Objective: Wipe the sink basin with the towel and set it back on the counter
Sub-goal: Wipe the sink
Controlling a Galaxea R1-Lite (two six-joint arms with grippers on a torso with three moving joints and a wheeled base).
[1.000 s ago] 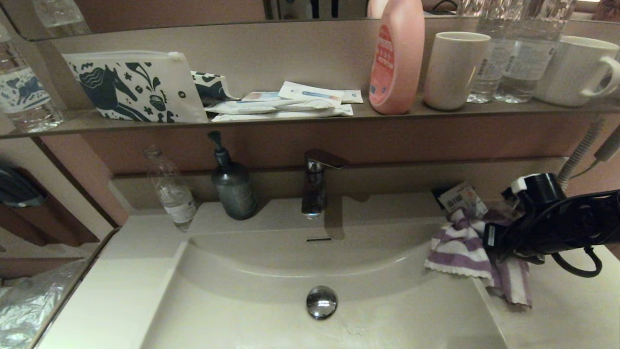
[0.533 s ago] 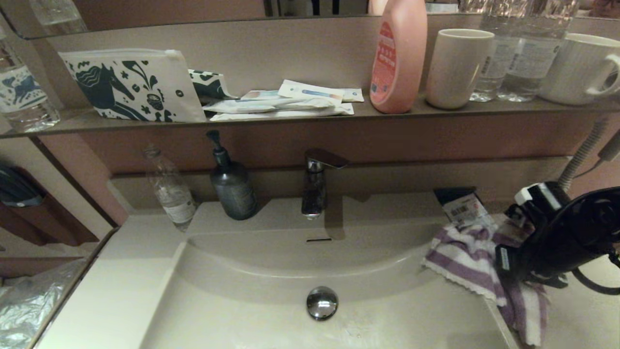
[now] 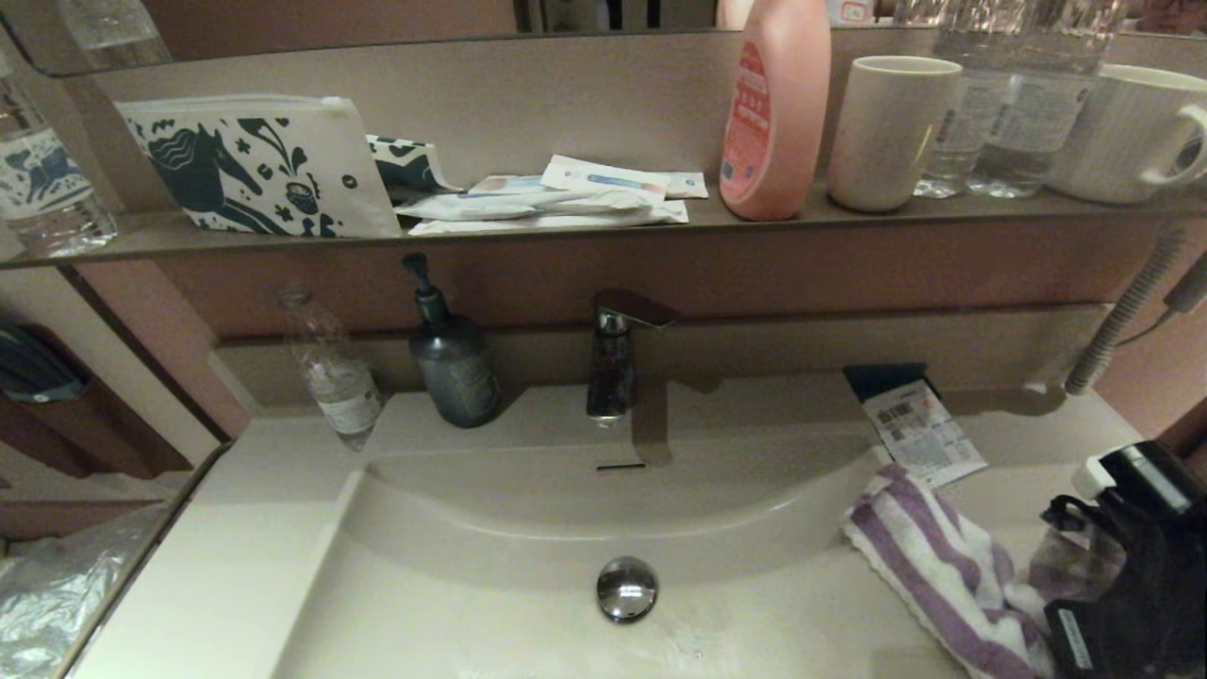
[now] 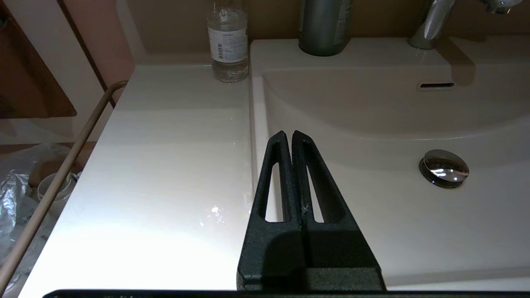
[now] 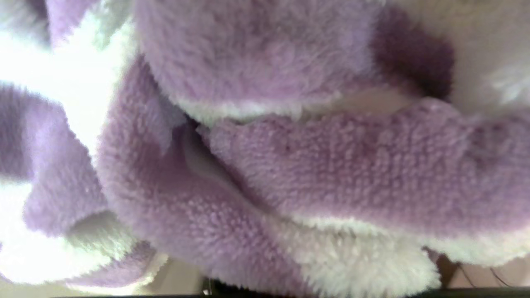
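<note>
Our right gripper (image 3: 1084, 604) sits at the counter's (image 3: 1037, 443) front right corner, bunched into the towel (image 3: 943, 566); we cannot tell how its fingers stand. From the head, the towel drapes over the sink basin's (image 3: 528, 528) right rim, a packet (image 3: 919, 429) just behind it, faucet (image 3: 613, 363) and soap pump (image 3: 453, 363) along the back edge, pouch (image 3: 259, 170) on the shelf (image 3: 566, 231) above.

Left wrist: our left gripper (image 4: 288, 142) hovers over the basin's left rim, fingers pressed together, empty; bottle (image 4: 227, 45) behind, drain plug (image 4: 444, 167) well apart.

Right wrist: purple-and-white terry fills everything.
</note>
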